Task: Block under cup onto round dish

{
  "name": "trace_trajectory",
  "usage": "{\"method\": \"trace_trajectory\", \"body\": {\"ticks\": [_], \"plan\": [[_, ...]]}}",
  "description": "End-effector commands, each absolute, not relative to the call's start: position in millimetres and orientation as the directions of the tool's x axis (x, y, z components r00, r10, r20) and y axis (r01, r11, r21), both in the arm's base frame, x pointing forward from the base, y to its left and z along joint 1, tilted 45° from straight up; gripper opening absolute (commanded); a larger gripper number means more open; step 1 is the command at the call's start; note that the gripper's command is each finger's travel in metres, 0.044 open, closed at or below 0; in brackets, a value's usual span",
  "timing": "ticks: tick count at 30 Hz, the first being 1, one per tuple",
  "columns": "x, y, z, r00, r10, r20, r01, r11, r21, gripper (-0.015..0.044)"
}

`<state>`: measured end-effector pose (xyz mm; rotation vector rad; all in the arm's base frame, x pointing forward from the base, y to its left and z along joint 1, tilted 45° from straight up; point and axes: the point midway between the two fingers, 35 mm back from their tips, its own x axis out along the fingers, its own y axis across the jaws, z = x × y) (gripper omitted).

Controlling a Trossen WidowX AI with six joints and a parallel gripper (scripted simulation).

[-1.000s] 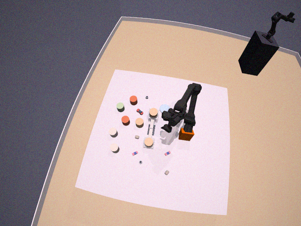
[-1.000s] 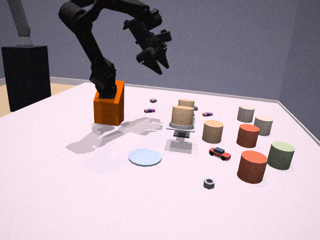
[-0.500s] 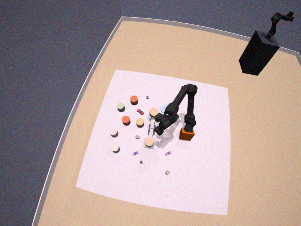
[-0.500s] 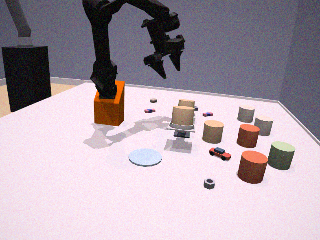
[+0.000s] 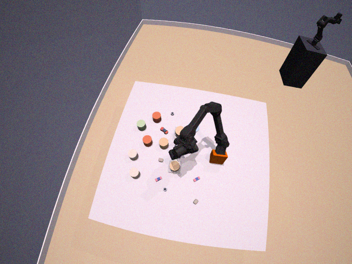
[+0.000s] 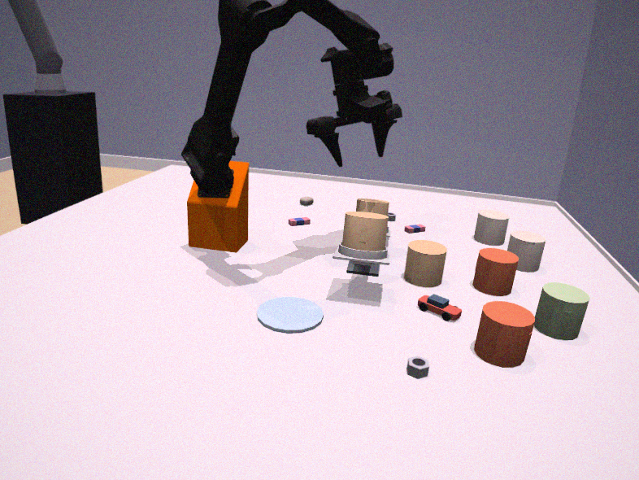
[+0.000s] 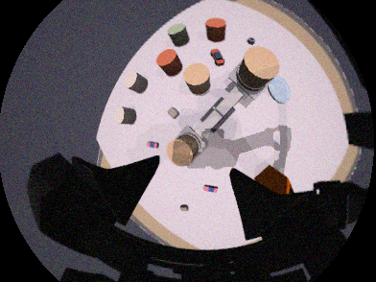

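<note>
The block is out of sight, and I can't tell which of the 2 tan cups hides it. Both cups stand on the balance (image 6: 361,259) (image 7: 218,111), the far cup (image 5: 174,165) (image 6: 372,205) (image 7: 182,151) and the near cup (image 5: 178,130) (image 6: 365,230) (image 7: 259,67) at opposite ends. Above it hangs the claw (image 5: 183,149) (image 6: 360,160) (image 7: 196,166), fingers spread, pinching nothing. The round dish (image 5: 197,129) (image 6: 289,314) (image 7: 279,90) lies near the near cup, with no cup over it. Beyond the balance are 1 loose tan cylinder (image 5: 163,143) (image 6: 425,263) (image 7: 197,79) and 1 red car (image 5: 164,130) (image 6: 439,306) (image 7: 218,57).
</note>
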<state>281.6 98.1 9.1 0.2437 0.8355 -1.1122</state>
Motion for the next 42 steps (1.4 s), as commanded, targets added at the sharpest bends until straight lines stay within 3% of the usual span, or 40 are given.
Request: {"method": "trace_trajectory", "body": {"ticks": [1, 16, 42], "plan": [[294, 97, -8, 0.124, -0.698, -0.705, 0.930, 0.330, -0.162, 0.0440], [321, 84, -62, -0.043, -0.697, -0.716, 0.997, -0.077, 0.015, 0.0440], [321, 63, -85, -0.044, -0.697, -0.715, 0.997, -0.081, 0.017, 0.0440]]}}
